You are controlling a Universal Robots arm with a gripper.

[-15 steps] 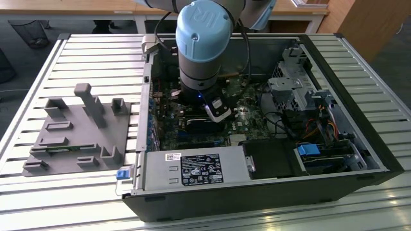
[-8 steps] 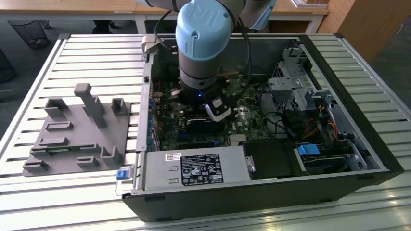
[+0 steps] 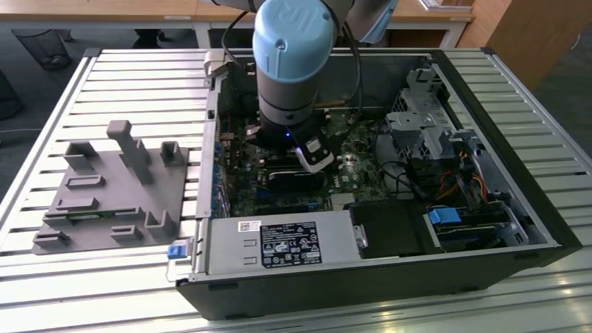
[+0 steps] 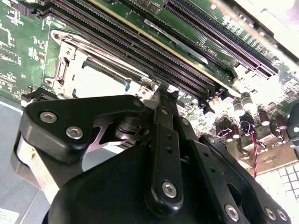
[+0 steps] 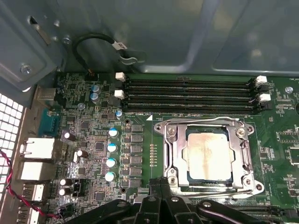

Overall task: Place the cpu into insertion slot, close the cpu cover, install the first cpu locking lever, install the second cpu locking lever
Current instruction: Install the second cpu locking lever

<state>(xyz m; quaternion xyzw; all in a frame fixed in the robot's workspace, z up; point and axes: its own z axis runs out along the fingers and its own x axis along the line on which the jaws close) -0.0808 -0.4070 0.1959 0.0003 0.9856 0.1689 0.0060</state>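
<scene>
The cpu (image 5: 209, 156), a silvery-tan square, lies in the insertion slot (image 5: 252, 184) on the green board. The cpu cover (image 5: 176, 150), a silver frame with a window, lies flat down over it, with the chip's face showing through. In both wrist views my gripper's (image 5: 161, 182) black fingers are pressed together with nothing between them. The tips sit just off the socket's corner, close above the board. The second wrist view shows the cpu (image 4: 100, 83) and the cover (image 4: 63, 70) beyond the gripper (image 4: 161, 92). I cannot tell how the locking levers stand. In the exterior view the gripper (image 3: 317, 161) reaches down inside the computer case.
Long black memory slots (image 5: 187, 95) run beside the socket, and capacitors (image 5: 112, 154) stand on the board's other side. The case wall (image 5: 187, 37) rises behind. The exterior view shows a power supply (image 3: 277, 244), a drive cage (image 3: 428, 118) and a grey fixture (image 3: 111, 187) on the slatted table.
</scene>
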